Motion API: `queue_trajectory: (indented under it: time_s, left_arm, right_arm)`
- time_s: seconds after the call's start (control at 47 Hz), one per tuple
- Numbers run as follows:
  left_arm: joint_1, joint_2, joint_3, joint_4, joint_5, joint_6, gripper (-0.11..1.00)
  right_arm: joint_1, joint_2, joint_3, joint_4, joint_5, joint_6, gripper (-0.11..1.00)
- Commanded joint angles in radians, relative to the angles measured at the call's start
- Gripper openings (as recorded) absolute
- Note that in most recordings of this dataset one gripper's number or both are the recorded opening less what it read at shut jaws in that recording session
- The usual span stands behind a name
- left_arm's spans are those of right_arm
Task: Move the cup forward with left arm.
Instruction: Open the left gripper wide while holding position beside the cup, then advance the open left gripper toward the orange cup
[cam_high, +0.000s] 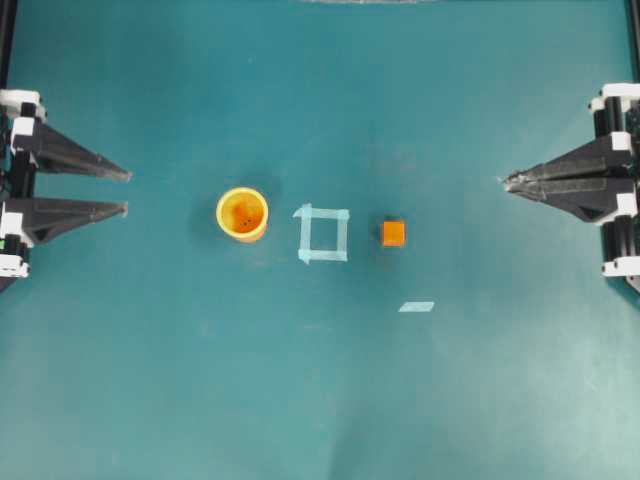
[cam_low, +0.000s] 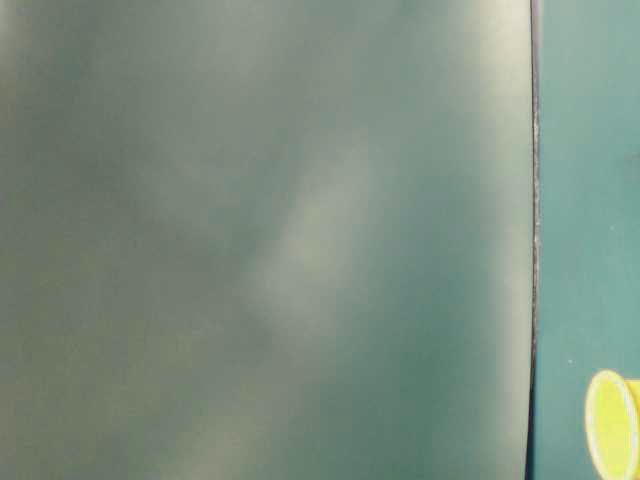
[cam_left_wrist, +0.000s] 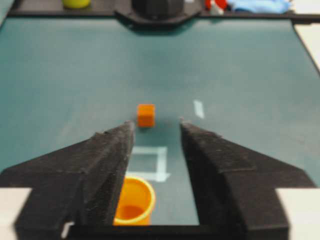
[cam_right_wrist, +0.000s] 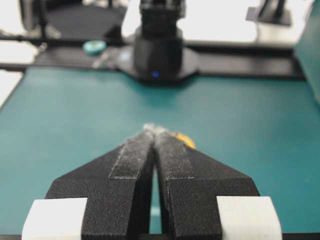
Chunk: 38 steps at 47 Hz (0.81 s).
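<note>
The yellow-orange cup (cam_high: 242, 214) stands upright on the teal table, left of centre. My left gripper (cam_high: 127, 192) is open and empty at the left edge, well short of the cup and pointing toward it. In the left wrist view the cup (cam_left_wrist: 134, 200) sits low between the open fingers of the left gripper (cam_left_wrist: 156, 123), partly hidden by the left finger. A different, yellow-green cup shows in the table-level view (cam_low: 612, 425). My right gripper (cam_high: 505, 182) is shut and empty at the right edge; it also shows in the right wrist view (cam_right_wrist: 155, 131).
A pale tape square (cam_high: 323, 233) lies just right of the cup, and a small orange cube (cam_high: 393, 233) lies beyond it. A tape strip (cam_high: 416, 307) lies nearer the front. An orange scrap (cam_right_wrist: 184, 139) peeks past the right fingertips. A blurred surface fills most of the table-level view.
</note>
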Motion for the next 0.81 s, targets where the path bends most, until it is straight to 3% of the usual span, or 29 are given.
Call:
queue_trajectory:
  time_s: [0.0, 0.319, 0.786]
  left_arm:
    - [0.000, 0.009, -0.017, 0.000, -0.005, 0.000, 0.44]
    - [0.000, 0.048, -0.012, 0.002, 0.005, 0.000, 0.49]
    - [0.038, 0.242, -0.017, 0.002, 0.018, 0.003, 0.76]
  right_arm:
    - [-0.002, 0.003, -0.032, -0.002, -0.011, 0.002, 0.00]
    - [-0.002, 0.000, -0.032, -0.002, -0.011, 0.002, 0.00]
    - [-0.002, -0.002, -0.049, -0.002, -0.005, 0.002, 0.00]
